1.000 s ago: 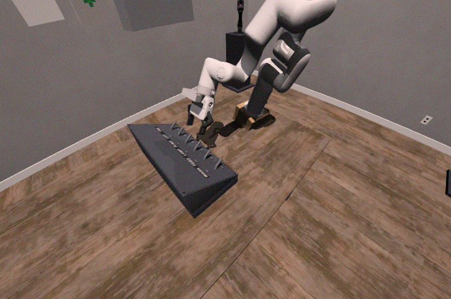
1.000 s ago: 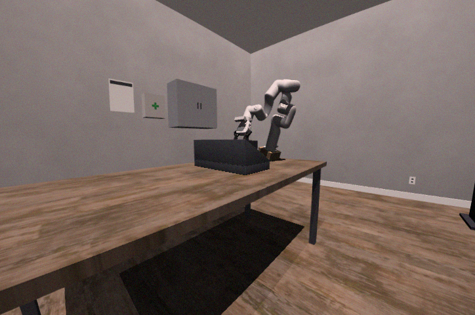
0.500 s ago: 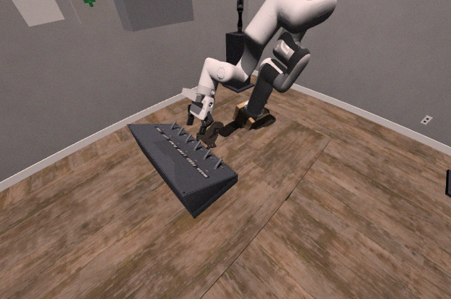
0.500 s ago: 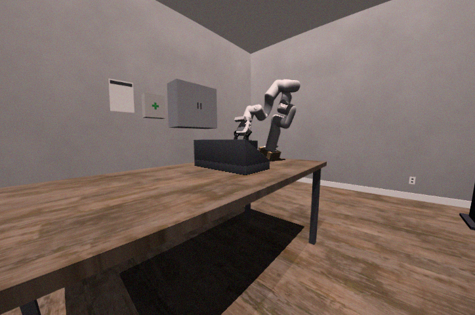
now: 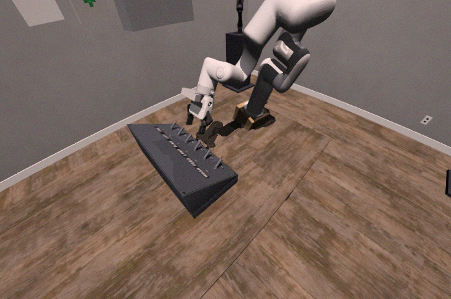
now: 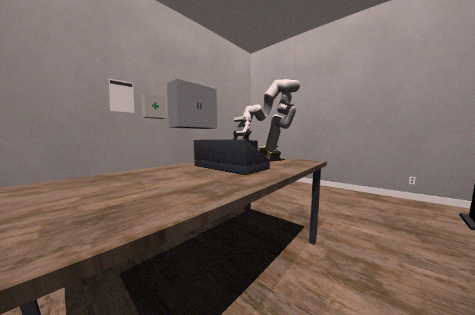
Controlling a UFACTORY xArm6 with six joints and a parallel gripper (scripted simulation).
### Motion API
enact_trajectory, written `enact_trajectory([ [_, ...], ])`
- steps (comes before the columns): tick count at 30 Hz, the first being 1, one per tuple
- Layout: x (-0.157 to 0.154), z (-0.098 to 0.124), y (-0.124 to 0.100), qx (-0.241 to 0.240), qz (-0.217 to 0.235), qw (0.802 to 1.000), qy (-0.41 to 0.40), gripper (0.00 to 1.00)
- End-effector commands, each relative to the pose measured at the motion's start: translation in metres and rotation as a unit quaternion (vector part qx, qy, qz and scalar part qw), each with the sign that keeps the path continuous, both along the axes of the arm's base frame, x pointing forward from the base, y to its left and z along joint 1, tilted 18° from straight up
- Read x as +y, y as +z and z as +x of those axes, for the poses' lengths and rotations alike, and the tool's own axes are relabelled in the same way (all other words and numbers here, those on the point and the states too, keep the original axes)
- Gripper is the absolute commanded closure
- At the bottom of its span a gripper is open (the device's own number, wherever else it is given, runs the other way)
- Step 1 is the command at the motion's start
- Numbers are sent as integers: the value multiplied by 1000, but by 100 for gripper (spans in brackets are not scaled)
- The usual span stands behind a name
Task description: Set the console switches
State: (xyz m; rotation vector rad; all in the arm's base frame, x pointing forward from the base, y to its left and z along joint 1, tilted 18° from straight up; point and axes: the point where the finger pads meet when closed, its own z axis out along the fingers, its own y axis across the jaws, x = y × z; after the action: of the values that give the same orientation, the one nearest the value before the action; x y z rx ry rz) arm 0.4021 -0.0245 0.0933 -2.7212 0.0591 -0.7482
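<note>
Dark grey console [image 5: 176,166] sat on wooden table [image 5: 303,228], near arm's base, six toggle switches [image 5: 197,145] in row along its upper edge. Claw [image 5: 197,121] hung spread wide, holding nothing, just above row's far end. Switch labels too small to read.
</note>
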Motion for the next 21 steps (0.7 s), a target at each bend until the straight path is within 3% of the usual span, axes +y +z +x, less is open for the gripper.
enact_trajectory([
  [1, -10, 2, -2, -2, 0, 1000, 0, 0],
  [21, -62, 4, -19, -2, 0, 1000, 0, 0],
])
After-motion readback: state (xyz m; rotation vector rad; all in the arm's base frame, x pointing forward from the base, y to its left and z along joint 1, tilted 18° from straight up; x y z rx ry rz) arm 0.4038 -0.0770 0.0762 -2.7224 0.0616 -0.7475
